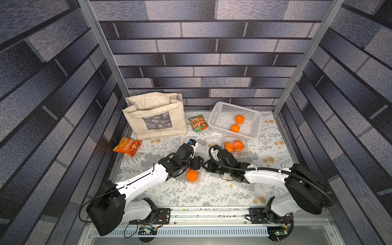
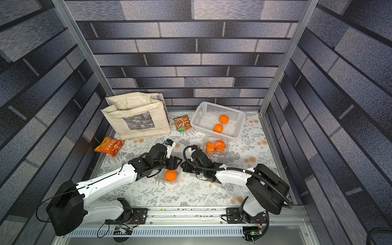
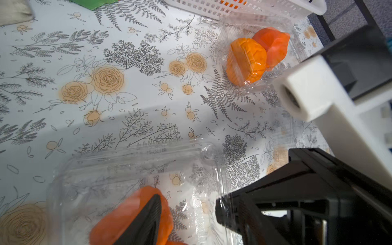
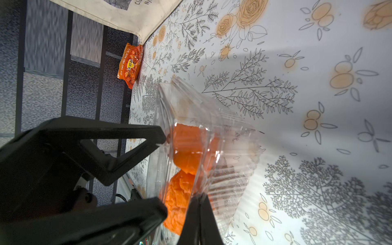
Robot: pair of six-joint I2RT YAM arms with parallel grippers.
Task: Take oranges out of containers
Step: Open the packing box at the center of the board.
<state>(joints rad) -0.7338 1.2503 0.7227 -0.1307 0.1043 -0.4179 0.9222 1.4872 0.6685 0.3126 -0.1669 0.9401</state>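
Observation:
At the table's middle an open clear container holds two oranges. My left gripper reaches into it with jaws apart. In the left wrist view one finger lies on an orange, and a gap shows to the other finger. My right gripper is shut on that container's thin plastic edge, and two oranges show behind the plastic. A closed container farther right holds two oranges.
A white basket at the back right holds two oranges. A beige tote bag stands at the back left. A green packet and an orange snack packet lie on the floral cloth. Clear plastic shows under the right arm.

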